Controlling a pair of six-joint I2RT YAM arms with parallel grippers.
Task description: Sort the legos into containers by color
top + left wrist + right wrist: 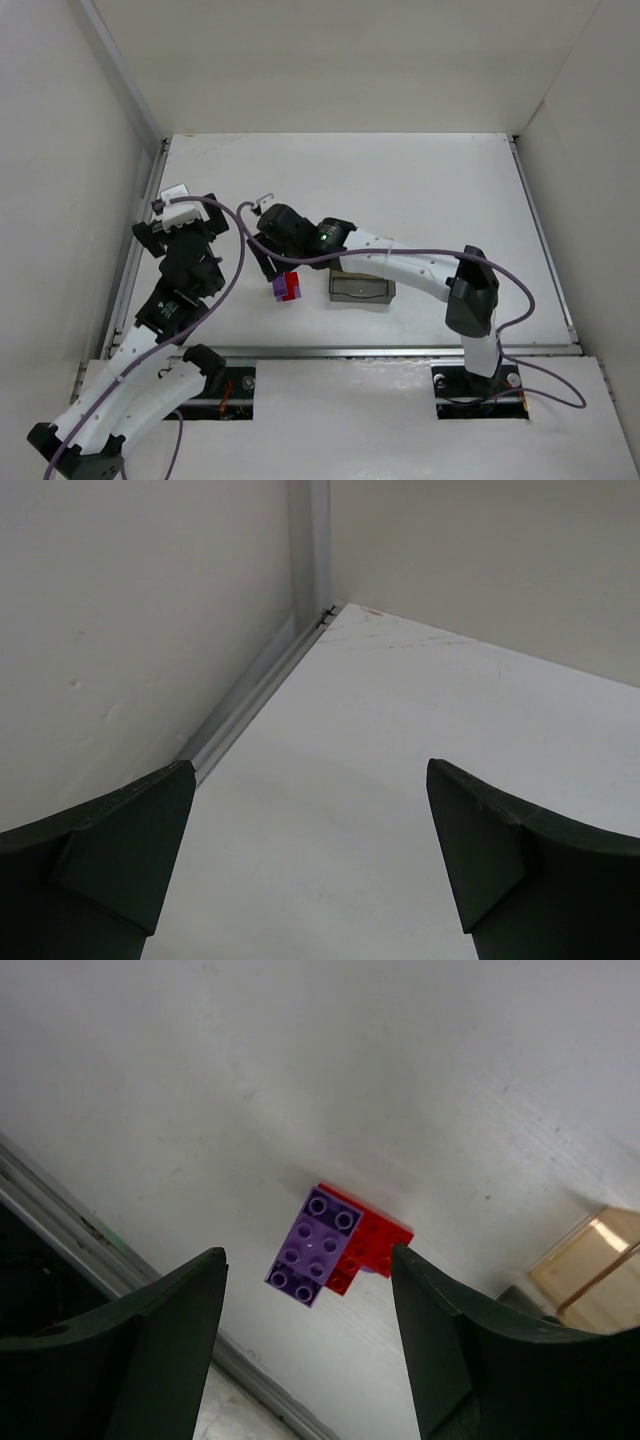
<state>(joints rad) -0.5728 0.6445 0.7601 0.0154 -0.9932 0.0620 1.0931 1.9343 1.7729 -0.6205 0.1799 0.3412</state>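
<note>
A purple brick (279, 288) and a red brick (293, 287) lie touching on the white table near its front edge. In the right wrist view the purple brick (315, 1245) overlaps the red brick (372, 1250). My right gripper (271, 262) hovers open just behind and above them, and the bricks show between its spread fingers (308, 1255). A smoky grey tray (362, 288) sits right of the bricks, partly under the right arm. A tan-orange tray (595, 1265) shows at the right edge of the right wrist view. My left gripper (163, 217) is open and empty at the table's left side (310, 770).
White enclosure walls surround the table. A metal rail (250, 695) runs along the left wall to the back-left corner. A front rail (330, 352) borders the near edge. Purple cables (420, 255) trail over both arms.
</note>
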